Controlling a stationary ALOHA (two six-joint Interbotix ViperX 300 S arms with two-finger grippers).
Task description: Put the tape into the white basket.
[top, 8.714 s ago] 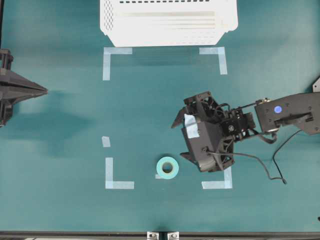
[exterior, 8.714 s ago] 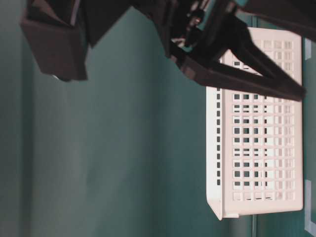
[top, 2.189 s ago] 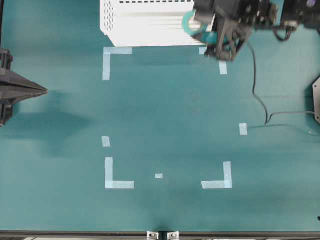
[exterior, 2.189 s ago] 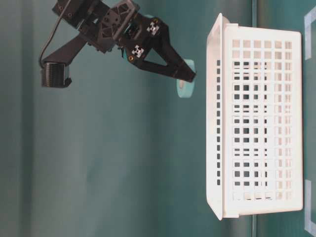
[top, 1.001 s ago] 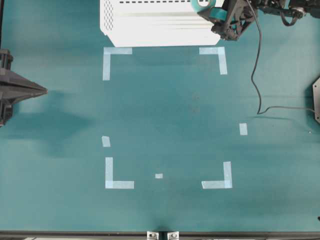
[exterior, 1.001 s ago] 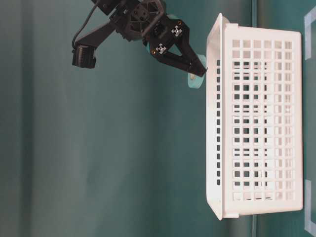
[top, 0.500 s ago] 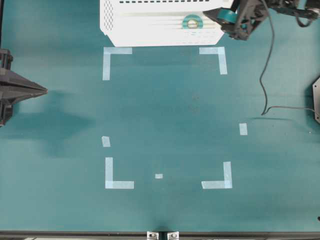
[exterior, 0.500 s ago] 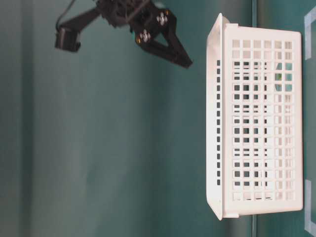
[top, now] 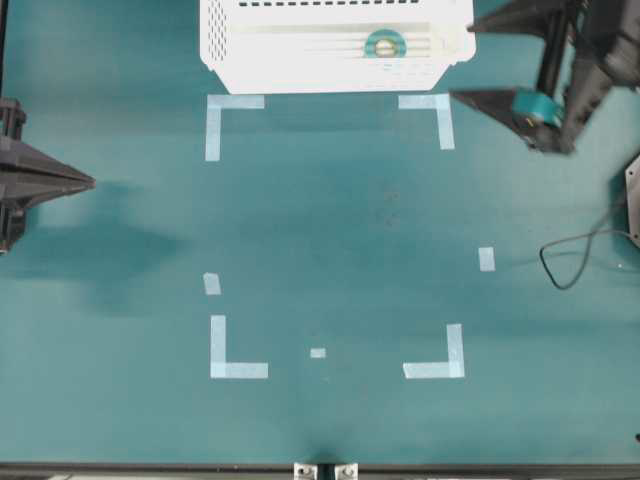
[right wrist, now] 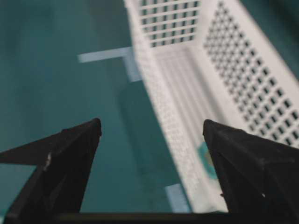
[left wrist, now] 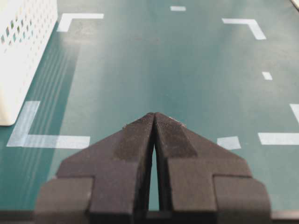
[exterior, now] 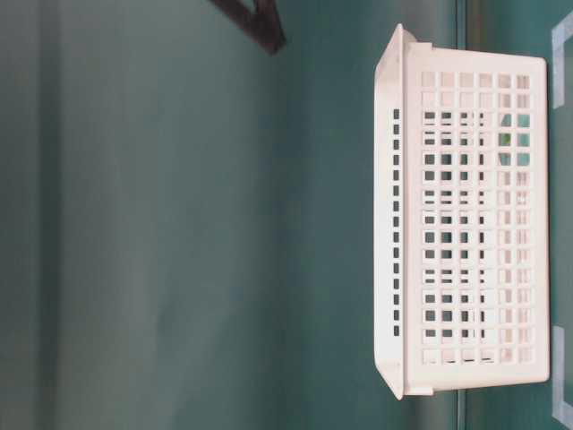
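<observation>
Overhead exterior view: the tape [top: 385,44] lies flat on the ribbed bottom of the white basket [top: 230,60], toward the basket's right end. The right end effector [top: 462,62] is just off that end of the basket, its two dark fingers spread wide with nothing between them; the tape sits to the left of the fingertips, apart from them. A blue-green band is wrapped on one finger [top: 530,108]. The left end effector [top: 88,181] points in from the left edge of the desk [top: 340,220], far from the basket, its fingers drawn to a single point and holding nothing. Pale tape corner marks [top: 238,102] lie on the desk, in front of the basket and lower down.

Table-level exterior view: the white basket [exterior: 466,215] stands on the desk, and a hint of green shows through its perforated side [exterior: 507,139]. Only a dark fingertip [exterior: 264,31] of the right end effector enters at the top edge, apart from the basket.

Left wrist view: the left end effector [left wrist: 154,116] has its pads pressed together and empty; the white basket [left wrist: 21,51] is ahead to its left.

Right wrist view: the right end effector [right wrist: 152,126] is wide open and empty. The white basket [right wrist: 224,60] lies ahead between and beyond the fingers, and the tape [right wrist: 208,161] is inside it, close to the right finger [right wrist: 247,163].
</observation>
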